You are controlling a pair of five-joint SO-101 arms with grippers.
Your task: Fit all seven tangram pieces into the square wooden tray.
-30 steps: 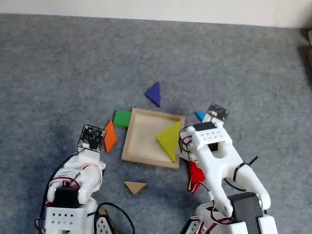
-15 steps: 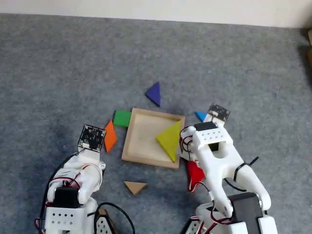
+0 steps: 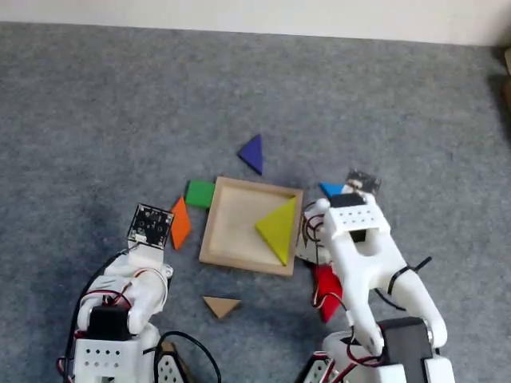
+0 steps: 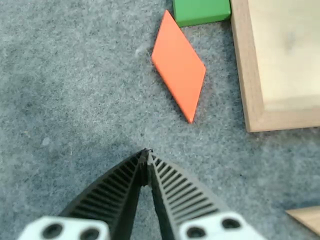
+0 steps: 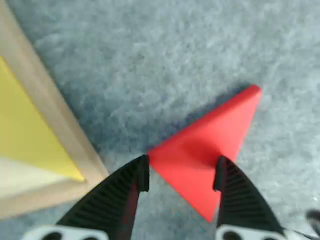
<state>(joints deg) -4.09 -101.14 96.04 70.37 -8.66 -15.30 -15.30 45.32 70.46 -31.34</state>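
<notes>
The square wooden tray (image 3: 215,236) lies mid-table with a yellow triangle (image 3: 278,227) inside it, against its right side. My right gripper (image 5: 181,172) is open over a red triangle (image 5: 200,150), just off the tray's near right corner (image 5: 60,150). In the high view the red triangle (image 3: 326,294) shows below the right arm (image 3: 359,231). My left gripper (image 4: 146,156) is shut and holds nothing, over carpet short of the orange parallelogram (image 4: 179,80). A green square (image 4: 201,11) touches the tray's left edge (image 4: 252,75).
A purple triangle (image 3: 252,152) lies beyond the tray, and a blue piece (image 3: 330,189) sits at its far right corner, partly under the right arm. A tan triangle (image 3: 221,306) rests in front of the tray. Grey carpet stretches open toward the back and the left.
The right arm has shifted to the right, away from the tray's edge, and the red triangle has moved slightly right with it. The left arm has stayed still.
</notes>
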